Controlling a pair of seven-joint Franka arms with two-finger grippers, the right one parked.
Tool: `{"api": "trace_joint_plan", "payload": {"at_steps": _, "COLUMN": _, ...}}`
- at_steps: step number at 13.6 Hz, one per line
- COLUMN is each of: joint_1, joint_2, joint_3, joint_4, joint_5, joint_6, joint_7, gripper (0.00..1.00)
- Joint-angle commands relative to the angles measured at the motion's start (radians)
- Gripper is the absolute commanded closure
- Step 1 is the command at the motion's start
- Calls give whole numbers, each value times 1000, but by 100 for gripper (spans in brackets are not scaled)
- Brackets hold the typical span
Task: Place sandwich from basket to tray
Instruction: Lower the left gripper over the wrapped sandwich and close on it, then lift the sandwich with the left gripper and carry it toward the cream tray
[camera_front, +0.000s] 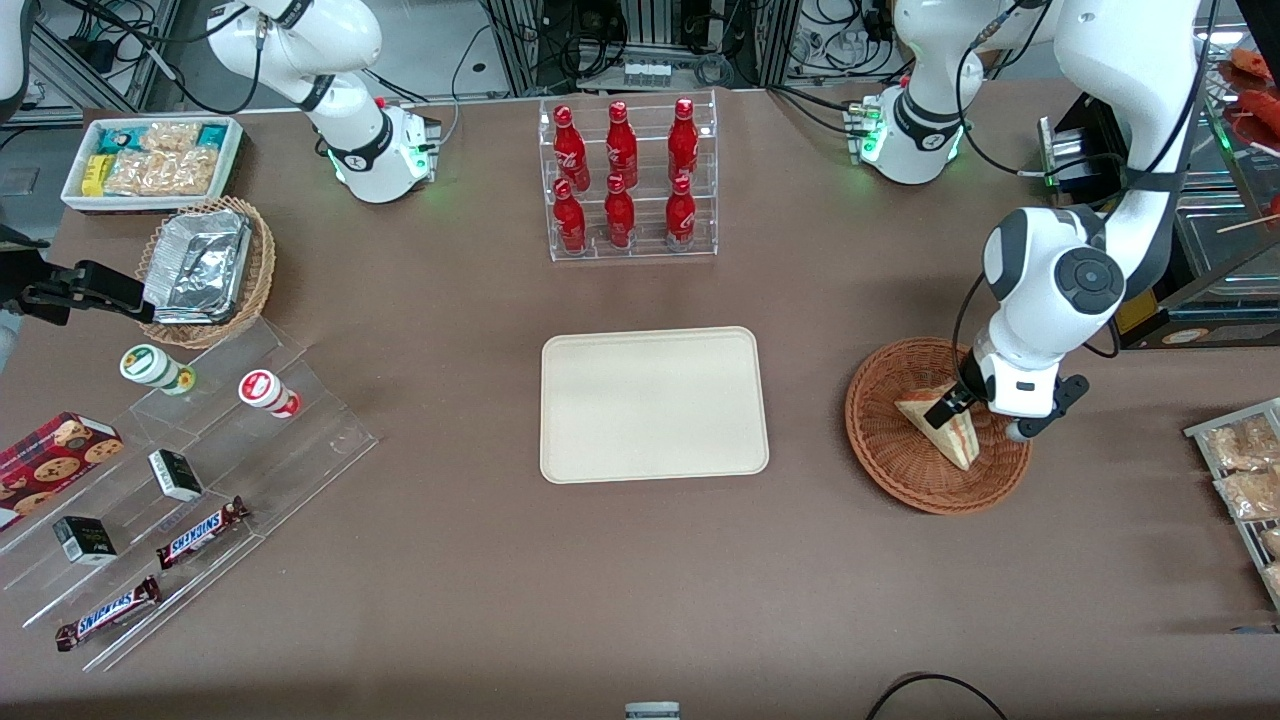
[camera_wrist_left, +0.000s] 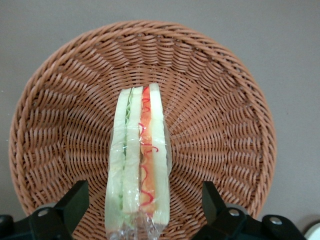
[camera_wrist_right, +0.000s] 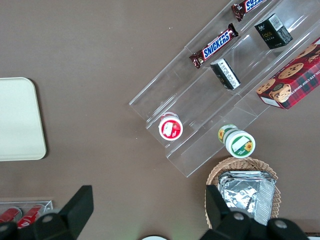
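The sandwich (camera_front: 945, 425) is a plastic-wrapped wedge of pale bread with red, orange and green layers. It lies in the round reddish-brown wicker basket (camera_front: 890, 455) toward the working arm's end of the table. It also shows in the left wrist view (camera_wrist_left: 140, 155), standing on its edge in the basket (camera_wrist_left: 225, 125). My left gripper (camera_front: 950, 405) is low over the basket and open. Its two black fingers (camera_wrist_left: 75, 205) stand on either side of the sandwich's near end, apart from it. The cream tray (camera_front: 654, 404) lies bare mid-table, beside the basket.
A clear rack of red bottles (camera_front: 628, 180) stands farther from the front camera than the tray. A wire rack of snack bags (camera_front: 1245, 480) lies beside the basket at the table's edge. A clear stepped stand with snacks (camera_front: 180, 500) and a pale basket of foil containers (camera_front: 205, 270) lie toward the parked arm's end.
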Motion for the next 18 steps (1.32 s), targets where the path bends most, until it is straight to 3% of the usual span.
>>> {"api": "trace_joint_plan", "payload": {"at_steps": 1, "joint_1": -7, "joint_2": 41, "joint_3": 3, "joint_4": -13, "joint_5": 10, "joint_6": 61, "joint_7": -26, "gripper": 0}}
{"api": "trace_joint_plan", "payload": {"at_steps": 3, "joint_1": -7, "joint_2": 58, "joint_3": 3, "joint_4": -13, "joint_5": 10, "joint_6": 67, "joint_7": -26, "gripper": 0}}
{"api": "trace_joint_plan", "payload": {"at_steps": 4, "joint_1": -7, "joint_2": 60, "joint_3": 3, "joint_4": -13, "joint_5": 10, "joint_6": 67, "joint_7": -26, "gripper": 5}}
{"api": "trace_joint_plan", "payload": {"at_steps": 5, "joint_1": -7, "joint_2": 60, "joint_3": 3, "joint_4": -13, "joint_5": 10, "joint_6": 67, "joint_7": -26, "gripper": 22}}
{"api": "trace_joint_plan", "payload": {"at_steps": 6, "joint_1": -7, "joint_2": 60, "joint_3": 3, "joint_4": -13, "joint_5": 10, "joint_6": 61, "joint_7": -24, "gripper": 58}}
{"api": "trace_joint_plan", "payload": {"at_steps": 7, "joint_1": -7, "joint_2": 60, "joint_3": 3, "joint_4": -13, "joint_5": 10, "joint_6": 56, "joint_7": -18, "gripper": 82}}
{"api": "trace_joint_plan", "payload": {"at_steps": 8, "joint_1": -7, "joint_2": 55, "joint_3": 3, "joint_4": -13, "joint_5": 11, "joint_6": 47, "joint_7": -14, "gripper": 99}}
{"api": "trace_joint_plan", "payload": {"at_steps": 12, "joint_1": -9, "joint_2": -41, "joint_3": 3, "joint_4": 52, "joint_5": 22, "joint_6": -195, "joint_7": -7, "gripper": 100}}
{"api": "trace_joint_plan", "payload": {"at_steps": 15, "joint_1": -59, "joint_2": -67, "joint_3": 1, "joint_4": 231, "joint_5": 25, "joint_6": -462, "joint_7": -9, "gripper": 100}}
{"api": "trace_joint_plan", "payload": {"at_steps": 18, "joint_1": -150, "joint_2": -49, "joint_3": -2, "joint_4": 413, "joint_5": 33, "joint_6": -596, "joint_7": -9, "gripper": 100}}
